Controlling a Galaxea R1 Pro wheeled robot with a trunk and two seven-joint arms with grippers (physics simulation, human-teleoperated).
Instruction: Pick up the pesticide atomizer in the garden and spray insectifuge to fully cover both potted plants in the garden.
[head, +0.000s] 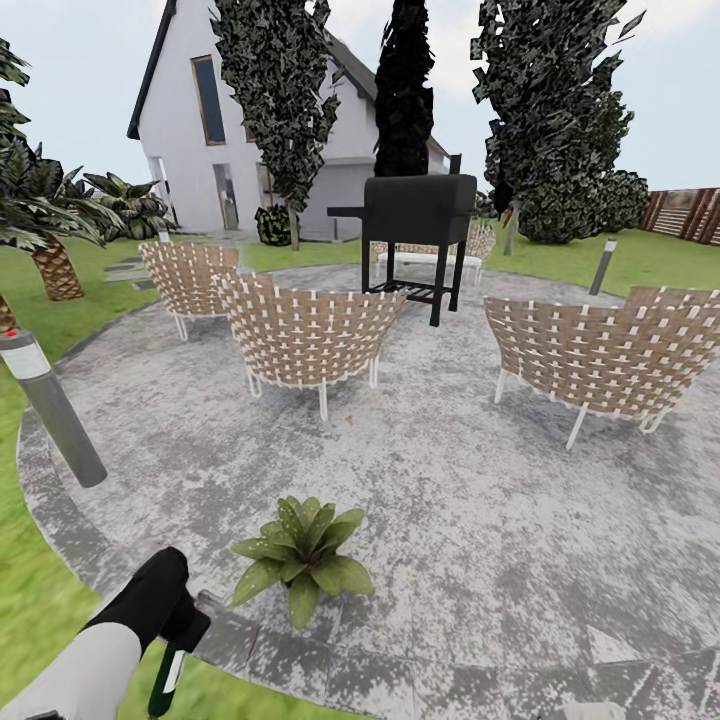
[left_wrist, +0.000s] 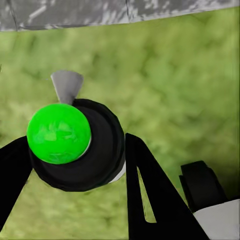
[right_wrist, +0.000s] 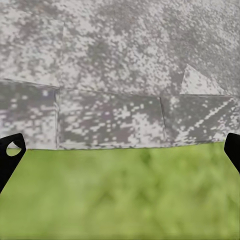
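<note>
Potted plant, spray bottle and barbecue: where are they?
potted plant (head: 302, 563): head view, middle of its leaves.
pesticide atomizer (left_wrist: 75, 145): left wrist view, its top, between the fingers.
barbecue (head: 418, 208): head view, black body.

We counted 1 potted plant (head: 303, 560), 4 woven chairs (head: 305, 335), 1 grill (head: 418, 225), 2 bollards (head: 50, 408), 1 atomizer (left_wrist: 75, 145).

Round mottled grey paved patio (head: 480, 520) bordered by green lawn (head: 40, 580). On the paving: one low potted plant (head: 302, 556) near the front edge, four woven chairs (head: 305, 335), a black grill (head: 418, 240). Grey bollard (head: 50, 405) at the left edge.
</note>
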